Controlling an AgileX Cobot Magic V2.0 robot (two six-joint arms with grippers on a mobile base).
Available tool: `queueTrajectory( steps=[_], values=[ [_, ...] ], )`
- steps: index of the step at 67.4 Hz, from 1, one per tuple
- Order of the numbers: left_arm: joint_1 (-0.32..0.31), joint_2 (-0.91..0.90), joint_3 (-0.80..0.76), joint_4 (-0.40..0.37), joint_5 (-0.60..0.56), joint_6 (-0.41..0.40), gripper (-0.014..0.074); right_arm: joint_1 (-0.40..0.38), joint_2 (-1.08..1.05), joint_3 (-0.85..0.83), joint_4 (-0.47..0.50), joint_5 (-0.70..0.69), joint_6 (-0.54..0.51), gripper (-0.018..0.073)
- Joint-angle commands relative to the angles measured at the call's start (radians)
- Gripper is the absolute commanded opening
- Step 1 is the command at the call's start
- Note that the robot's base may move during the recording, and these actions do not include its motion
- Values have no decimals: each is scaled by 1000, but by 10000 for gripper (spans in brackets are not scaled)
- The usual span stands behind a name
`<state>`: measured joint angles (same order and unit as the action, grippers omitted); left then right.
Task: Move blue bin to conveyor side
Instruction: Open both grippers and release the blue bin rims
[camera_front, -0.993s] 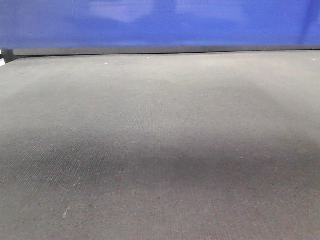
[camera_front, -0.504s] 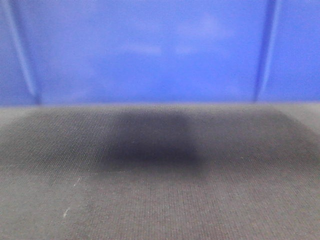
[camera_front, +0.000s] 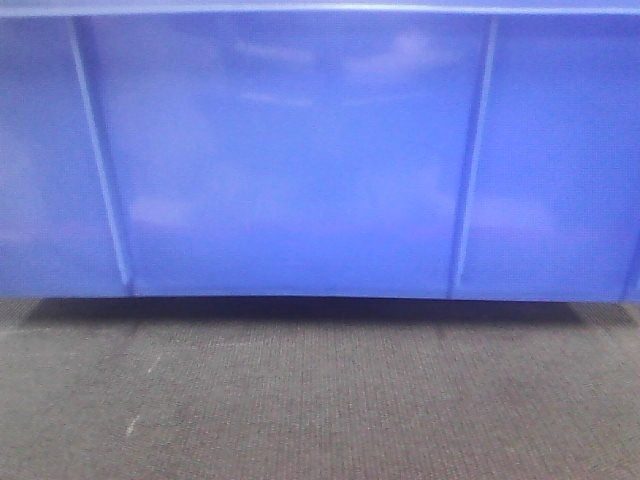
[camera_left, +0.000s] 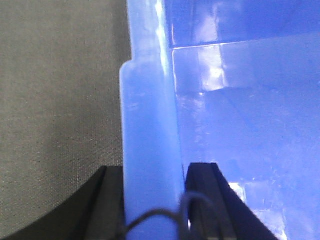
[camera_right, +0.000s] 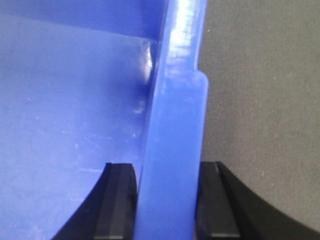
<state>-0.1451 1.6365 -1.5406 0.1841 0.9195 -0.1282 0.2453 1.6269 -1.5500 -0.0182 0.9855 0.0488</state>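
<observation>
The blue bin (camera_front: 290, 160) fills the upper part of the front view, its glossy wall crossed by two thin vertical ribs. Its bottom edge runs just above the dark woven belt of the conveyor side (camera_front: 320, 400), with a thin shadow between; I cannot tell whether they touch. In the left wrist view my left gripper (camera_left: 156, 172) is shut on the bin's thick rim (camera_left: 147, 110), one black finger outside the wall and one inside. My right gripper (camera_right: 166, 170) is shut on the opposite rim (camera_right: 175, 115) the same way. The bin's inside (camera_right: 65, 100) shows nothing in it.
Belt surface lies beside the bin on the outer side of each gripper, left (camera_left: 55, 100) and right (camera_right: 260, 100). A thin dark cable (camera_left: 160, 217) loops across the rim at the bottom of the left wrist view.
In the front view the bin has come much closer and lower: from a strip at the top edge it now covers the upper two thirds, and its shadow on the belt has shrunk under it.
</observation>
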Motion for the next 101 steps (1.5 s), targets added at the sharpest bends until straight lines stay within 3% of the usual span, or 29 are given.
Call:
queueTrajectory(
  steps=[1, 6, 17, 22, 32, 43, 52, 58, 63, 74, 83, 101],
  values=[
    [-17, -12, -16, -46, -79, 16, 111, 16, -26, -15, 73, -108, -24, 19],
    [-17, -12, -16, -46, -85, 16, 221, 16, -26, -15, 73, -108, -24, 161],
    [-17, -12, -16, -42, -82, 16, 495, 16, -26, -15, 73, -106, -24, 578],
    [-17, -12, -16, -42, -74, 16, 612, 16, -26, -15, 73, -95, -24, 568],
    [-17, -50, -18, -40, -54, 16, 601, 16, -65, -15, 73, -93, -24, 566],
    [-17, -178, -18, -19, -49, 16, 601, 16, -166, -15, 73, -90, -24, 476],
    [-17, -313, -18, -9, -54, 16, 584, 16, -284, -15, 73, -70, -24, 226],
    [-17, -393, -10, 9, -54, 16, 493, 16, -368, 3, 73, -66, -24, 32],
    [-17, -461, 27, 23, -58, 16, 345, 16, -431, 41, 65, -69, -24, -80],
    [-17, -615, 201, 28, -112, 16, -37, 16, -584, 215, 31, -112, -24, -69],
    [-17, -755, 393, 28, -210, 16, 18, 16, -737, 414, 18, -188, -24, -69],
    [-17, -1027, 781, -6, -389, 16, 13, 16, -1049, 833, 18, -443, -24, -69]
  ],
)
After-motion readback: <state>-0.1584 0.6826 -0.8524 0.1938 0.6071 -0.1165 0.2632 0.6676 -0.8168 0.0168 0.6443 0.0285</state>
